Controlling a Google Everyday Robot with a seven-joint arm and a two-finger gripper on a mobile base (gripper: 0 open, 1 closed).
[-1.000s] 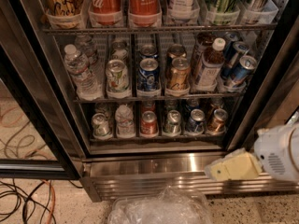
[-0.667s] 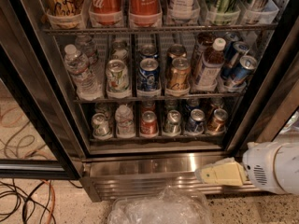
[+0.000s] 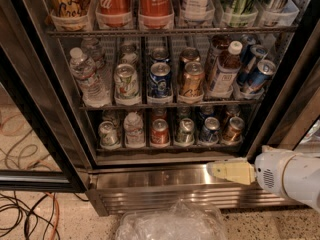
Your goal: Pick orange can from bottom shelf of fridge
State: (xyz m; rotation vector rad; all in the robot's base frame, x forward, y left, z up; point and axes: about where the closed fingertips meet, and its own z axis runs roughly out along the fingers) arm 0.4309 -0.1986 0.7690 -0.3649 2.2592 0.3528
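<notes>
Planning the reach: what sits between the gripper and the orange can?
Camera view: only the bottom shelf front rail and the steel sill lie between the gripper, low at right, and the orange can.

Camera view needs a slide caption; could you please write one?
Tool hovers by the fridge base, below the orange can on the bottom shelf.

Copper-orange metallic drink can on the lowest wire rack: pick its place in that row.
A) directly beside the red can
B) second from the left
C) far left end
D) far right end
D: the copper-orange metallic drink can stands at the right end of the lowest wire rack, just right of a small blue can; the cream claw sits lower, before the ribbed stainless-steel base.
</notes>
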